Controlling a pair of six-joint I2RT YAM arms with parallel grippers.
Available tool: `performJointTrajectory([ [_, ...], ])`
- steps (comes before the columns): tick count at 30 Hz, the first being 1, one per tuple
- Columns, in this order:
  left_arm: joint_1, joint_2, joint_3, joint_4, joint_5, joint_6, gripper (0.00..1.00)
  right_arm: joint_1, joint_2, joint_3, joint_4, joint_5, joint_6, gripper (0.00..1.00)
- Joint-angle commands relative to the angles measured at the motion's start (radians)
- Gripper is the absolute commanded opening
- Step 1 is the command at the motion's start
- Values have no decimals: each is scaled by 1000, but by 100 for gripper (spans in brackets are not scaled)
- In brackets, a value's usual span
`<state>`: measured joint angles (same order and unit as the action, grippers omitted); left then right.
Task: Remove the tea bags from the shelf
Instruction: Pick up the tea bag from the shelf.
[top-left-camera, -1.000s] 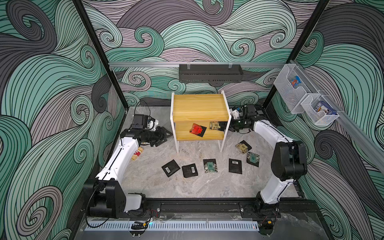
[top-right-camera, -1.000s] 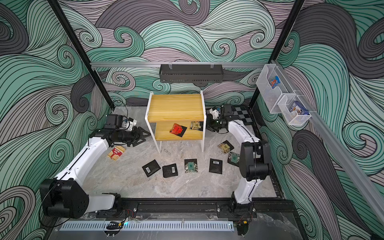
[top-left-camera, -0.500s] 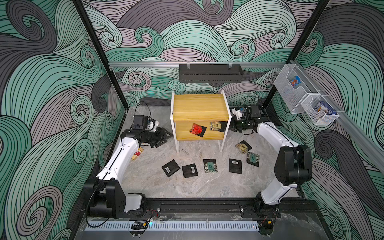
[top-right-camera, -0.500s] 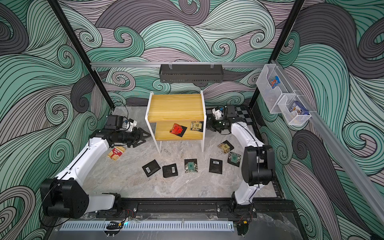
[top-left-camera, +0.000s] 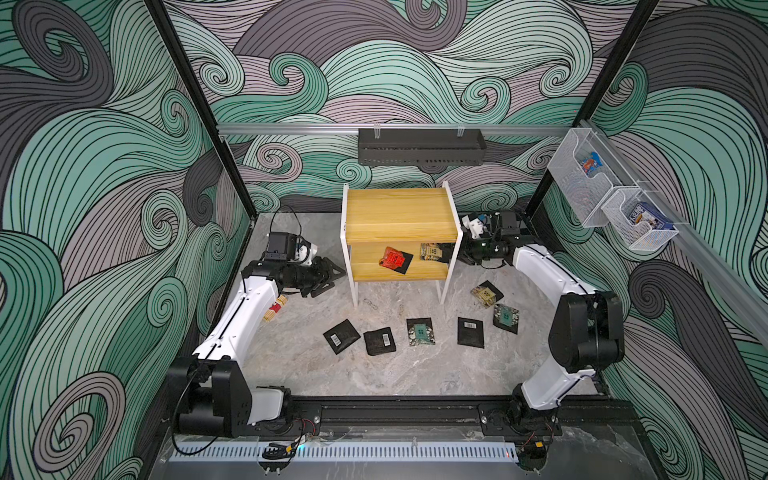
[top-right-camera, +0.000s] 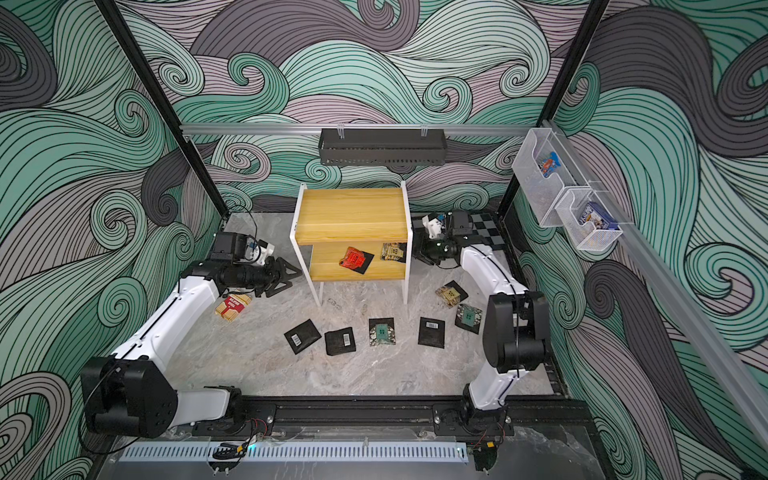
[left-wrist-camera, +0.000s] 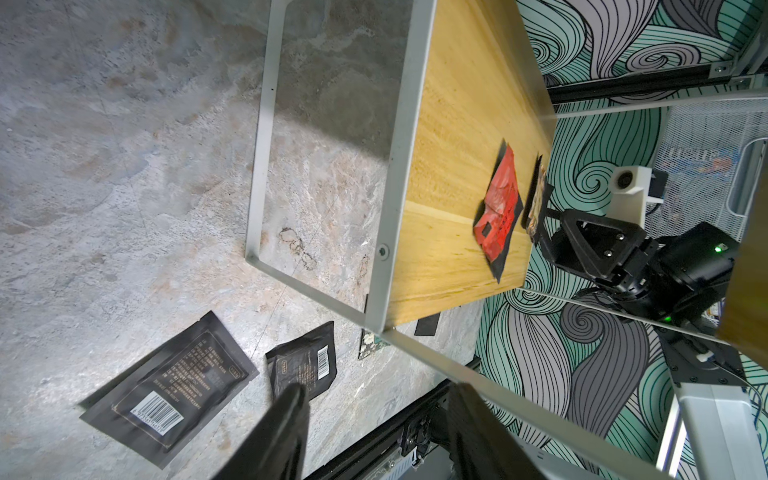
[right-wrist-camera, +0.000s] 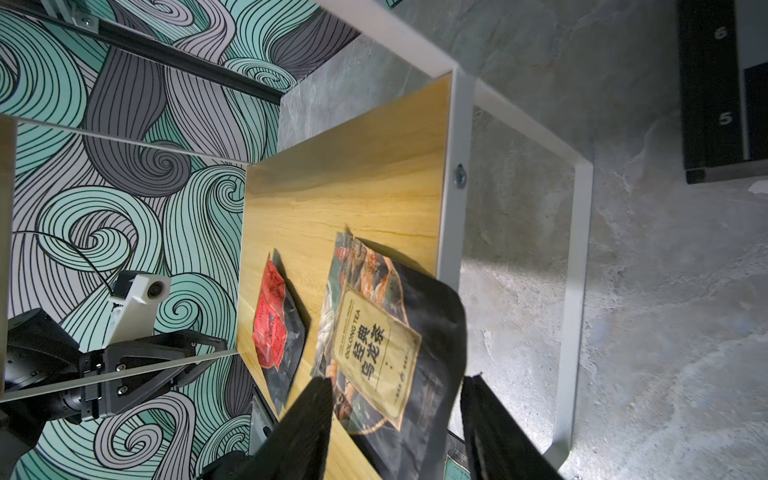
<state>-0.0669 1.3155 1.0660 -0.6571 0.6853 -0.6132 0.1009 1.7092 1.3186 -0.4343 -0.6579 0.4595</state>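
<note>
Right gripper (right-wrist-camera: 397, 380) has spread its jaws since a second ago. They flank, without pinching, the "OOLONG TEA" tea bag (right-wrist-camera: 374, 345), frame centre, overhanging the lower board of the shelf (right-wrist-camera: 451, 137). 1 red tea bag (right-wrist-camera: 270, 328) lies beside it. Left gripper (left-wrist-camera: 379, 387) gapes empty. 6 sachets (top-left-camera: 420, 331), some barcoded, lie on the floor (top-left-camera: 415, 374), lower centre.

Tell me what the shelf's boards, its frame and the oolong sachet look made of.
Boards: wood or wood-look laminate, yellow, satin, with grain lines. Frame: probably painted metal, white, thin flat bar with a screw. Oolong sachet: likely plastic or foil film, slightly glossy, creased, one edge curling.
</note>
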Motion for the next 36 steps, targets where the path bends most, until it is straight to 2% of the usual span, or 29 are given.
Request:
performJointTrajectory([
  [1,0,-26,-4,10,17,-3,57,10,33,1,11,2,3,51],
  [8,1,-32,-9,11,16,-3,57,6,44,-10,11,11,5,28],
  [19,1,-16,0,16,22,1,57,-55,-33,-57,17,18,4,5],
  [25,1,-13,3,19,28,1,57,-90,-97,-84,17,18,10,0],
  [36,0,-5,0,25,40,4,57,-212,-246,-178,17,44,38,0],
])
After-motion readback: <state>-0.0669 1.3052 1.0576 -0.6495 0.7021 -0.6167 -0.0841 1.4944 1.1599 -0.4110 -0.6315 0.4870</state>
